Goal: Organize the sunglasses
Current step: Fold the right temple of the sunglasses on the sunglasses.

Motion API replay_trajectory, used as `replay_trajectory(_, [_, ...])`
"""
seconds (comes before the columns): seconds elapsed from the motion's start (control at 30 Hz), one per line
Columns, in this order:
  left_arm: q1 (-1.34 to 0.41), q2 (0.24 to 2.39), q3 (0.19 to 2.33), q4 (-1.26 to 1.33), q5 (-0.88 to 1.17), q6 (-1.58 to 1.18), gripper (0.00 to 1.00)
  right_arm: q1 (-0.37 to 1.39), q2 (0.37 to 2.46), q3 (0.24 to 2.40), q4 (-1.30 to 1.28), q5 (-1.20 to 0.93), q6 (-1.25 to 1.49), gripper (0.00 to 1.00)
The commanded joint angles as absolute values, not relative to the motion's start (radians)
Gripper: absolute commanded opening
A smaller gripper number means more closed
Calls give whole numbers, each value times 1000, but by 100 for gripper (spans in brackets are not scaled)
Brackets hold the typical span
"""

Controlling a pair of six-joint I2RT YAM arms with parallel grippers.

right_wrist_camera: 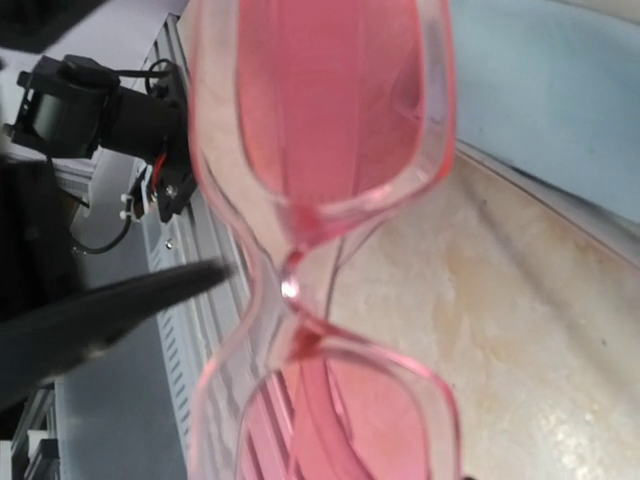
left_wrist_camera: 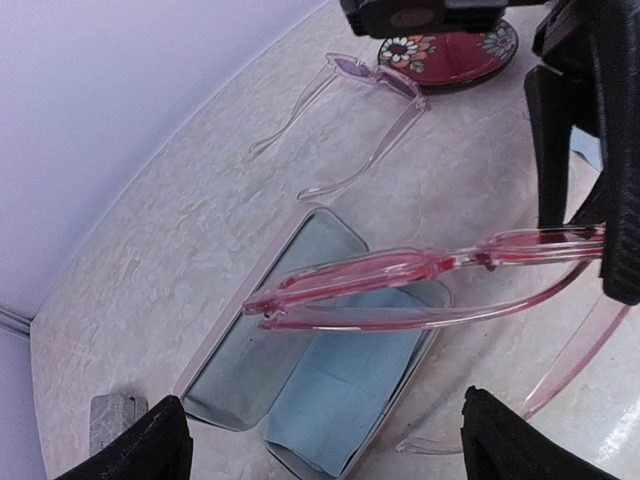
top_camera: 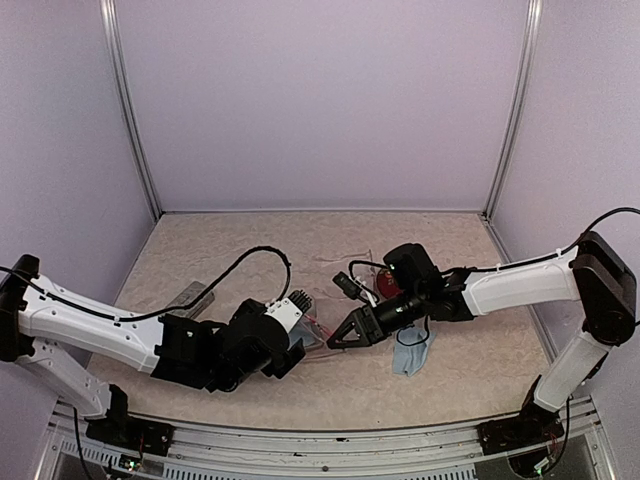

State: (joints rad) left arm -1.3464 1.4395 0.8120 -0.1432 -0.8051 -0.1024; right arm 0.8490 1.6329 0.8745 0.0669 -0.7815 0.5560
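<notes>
The fingers (left_wrist_camera: 612,180) of my right gripper (top_camera: 341,337) pinch one end of the red-pink sunglasses (left_wrist_camera: 400,272), holding them off the table (left_wrist_camera: 150,250). In my right wrist view their pink lenses fill the frame. The fingers (left_wrist_camera: 140,445) of my left gripper (top_camera: 300,330) are spread wide and touch nothing, and the held pair hangs in front of them. Under the glasses lies an open case (left_wrist_camera: 235,320) with a pale blue cloth (left_wrist_camera: 330,400) inside. Beyond it the pale clear sunglasses (left_wrist_camera: 350,100) rest on the table, arms unfolded, just beside a red floral disc (left_wrist_camera: 450,45). Another blue cloth (top_camera: 412,355) lies below my right arm.
</notes>
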Motion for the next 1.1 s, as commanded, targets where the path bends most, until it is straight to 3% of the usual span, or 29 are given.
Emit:
replay_trajectory(0.0, [-1402, 1350, 786, -138, -774, -62, 92, 857, 1645, 915, 53, -778, 541, 16])
replay_trajectory(0.37, [-1517, 1343, 680, -3, -808, 170, 99, 856, 1648, 923, 55, -785, 548, 16])
replay_trajectory(1.07, [-1454, 1515, 677, 291, -870, 488, 99, 883, 1663, 925, 81, -817, 566, 15])
